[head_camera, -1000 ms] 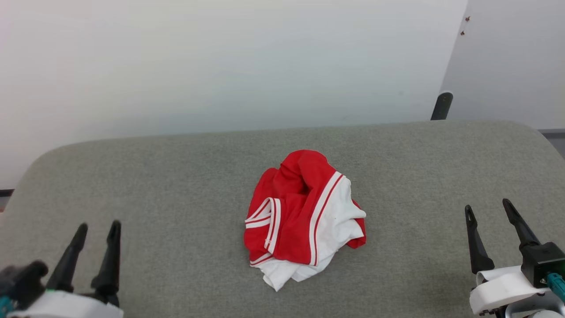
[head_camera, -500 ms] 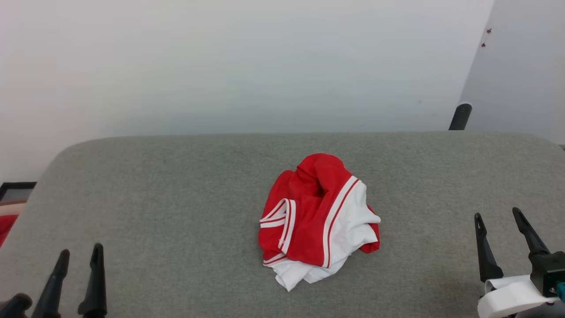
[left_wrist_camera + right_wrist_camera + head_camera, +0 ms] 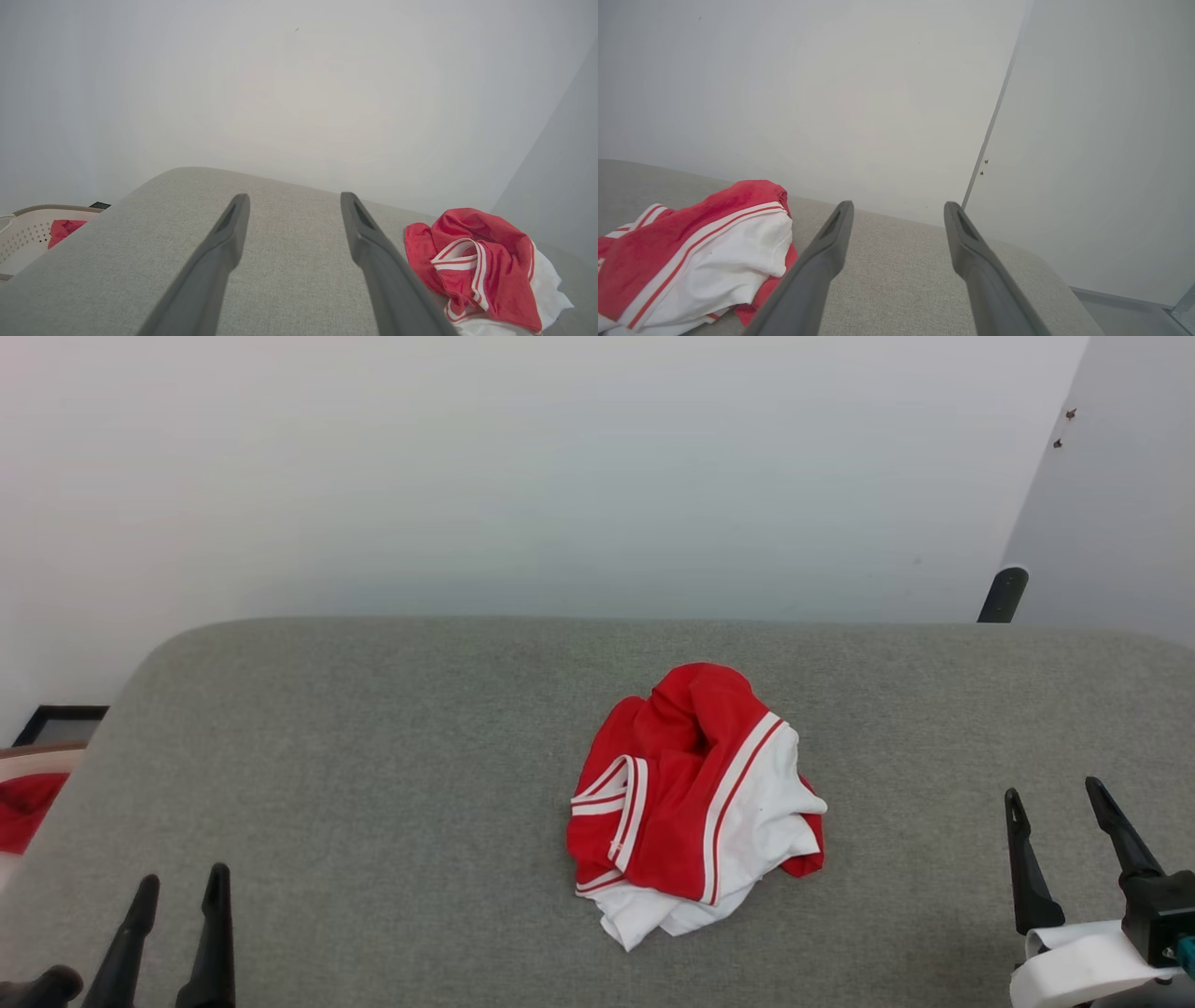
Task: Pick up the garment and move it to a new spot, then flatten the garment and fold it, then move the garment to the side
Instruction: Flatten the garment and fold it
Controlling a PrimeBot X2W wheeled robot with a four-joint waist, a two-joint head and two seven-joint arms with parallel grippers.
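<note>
One garment [image 3: 695, 803] is lying crumpled in a soft heap near the middle of a grey, coarse-woven padded surface [image 3: 373, 737] with rounded corners; its red body is bunching over white sleeves edged in striped trim; the left gripper [image 3: 185, 877] and right gripper [image 3: 1053, 791] are hovering spread wide, holding nothing, well apart from it on either side.

Bright, soft, even light; faint shadow left of the right end effector [image 3: 1052, 789]; wrist views bow toward their edges
</note>
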